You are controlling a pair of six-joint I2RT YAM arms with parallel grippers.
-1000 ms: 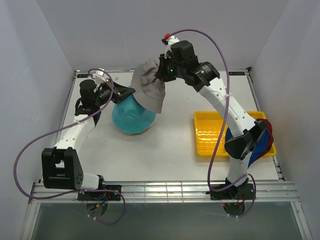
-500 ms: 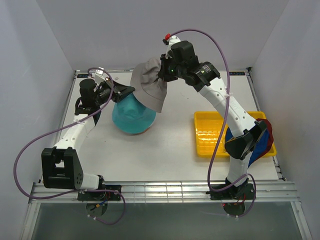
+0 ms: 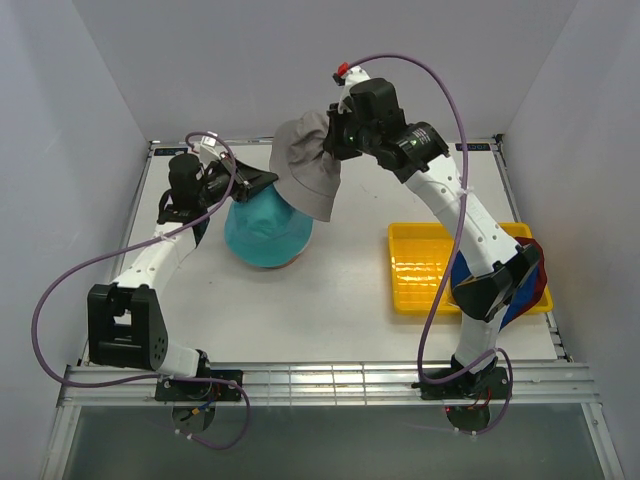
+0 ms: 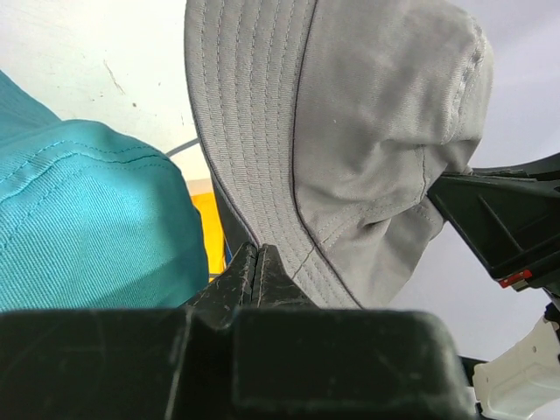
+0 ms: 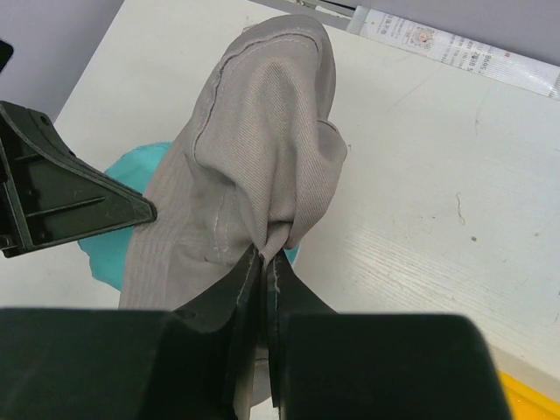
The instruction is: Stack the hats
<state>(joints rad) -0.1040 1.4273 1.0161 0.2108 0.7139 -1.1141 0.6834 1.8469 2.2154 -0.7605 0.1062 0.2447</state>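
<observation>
The grey hat (image 3: 305,165), upper centre, is plain pale grey, with rows of matching stitching ringing its brim. The teal hat (image 3: 265,228) below it is solid teal. The tray (image 3: 420,265) is yellow. At the right edge, half-hidden hats (image 3: 541,285) look royal blue and dark red.

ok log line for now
left jaws shut on grey hat brim | right jaws shut on it | held over teal hat

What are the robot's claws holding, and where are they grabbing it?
Both hold the grey hat. The right claw pinches a bunched fold of its crown. The left claw looks shut on the edge of its brim.
</observation>
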